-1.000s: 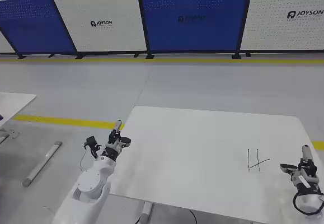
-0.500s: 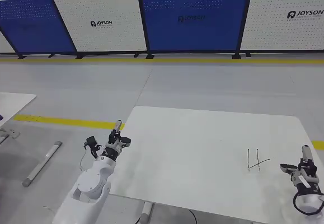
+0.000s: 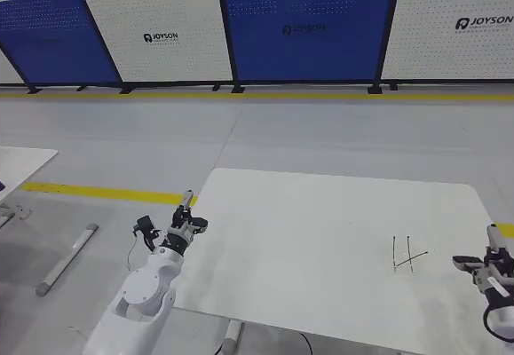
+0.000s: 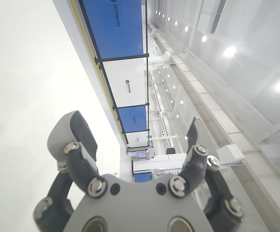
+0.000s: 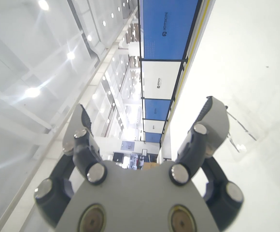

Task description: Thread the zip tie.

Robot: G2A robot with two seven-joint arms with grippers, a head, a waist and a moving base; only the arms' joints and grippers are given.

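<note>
Right gripper [image 3: 492, 241]: shifted slightly outward toward the table's right edge over the last second. Left gripper [image 3: 186, 206]: no change of place. Zip ties [image 3: 407, 255]: three thin black strips lying flat on the white table [image 3: 328, 248] near its right side. Two run roughly parallel and the third is laid slantwise across them, touching where they cross. None is lifted, looped or threaded, so you may take the task as not yet begun. Right gripper, further: it sits near the table's right edge, close to the zip ties but apart from them, with its fingers pointing away from the robot. Its jaws are spread wide with nothing between them. This looks like a stand-by for a pick, since it is the nearer arm. Left gripper, further: it sits at the table's left edge, well apart from the zip ties. Its jaws are likewise spread wide and empty. It is probably held back until you have a strip raised that it can take by the other end. Handling note: the strips are flat, slender and overlapped. You will likely need to single out one strip and pinch it cleanly at one end, or the crossing strip may be dragged along with it.
</note>
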